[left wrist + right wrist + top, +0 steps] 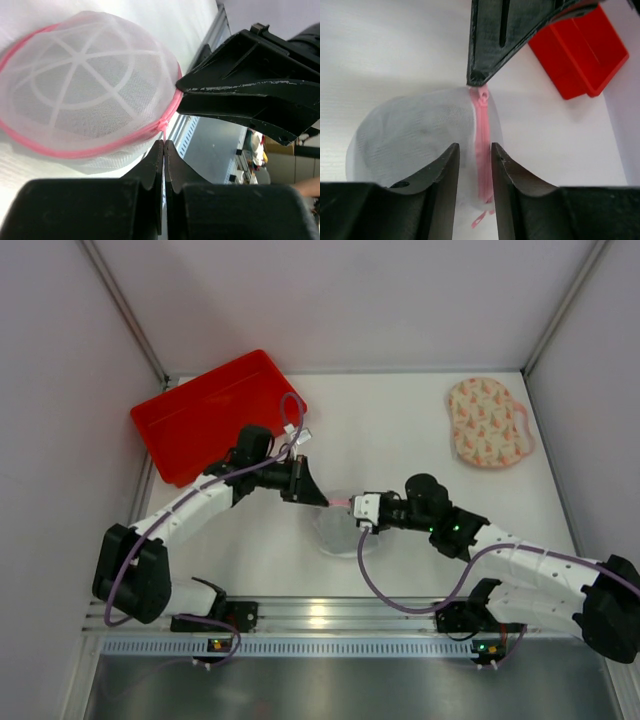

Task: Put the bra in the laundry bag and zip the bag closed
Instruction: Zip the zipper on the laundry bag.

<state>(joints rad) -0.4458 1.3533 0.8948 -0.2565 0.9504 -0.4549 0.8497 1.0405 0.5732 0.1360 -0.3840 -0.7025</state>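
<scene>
The laundry bag (335, 535) is a small round white mesh pouch with pink edging, held up off the table between my two grippers. In the left wrist view its domed side (85, 85) fills the upper left. My left gripper (164, 142) is shut on the bag's pink edging at one end of the zip. My right gripper (474, 146) is open, one finger on each side of the pink zip (482, 150), with the zip pull (480, 219) hanging below. The left gripper's tip (480, 77) pinches the far end of the zip. The bra shows in no view.
A red tray (215, 415) lies at the back left, just behind the left arm. A peach patterned fabric piece with pink trim (487, 422) lies at the back right. Walls close in the table on the left, back and right.
</scene>
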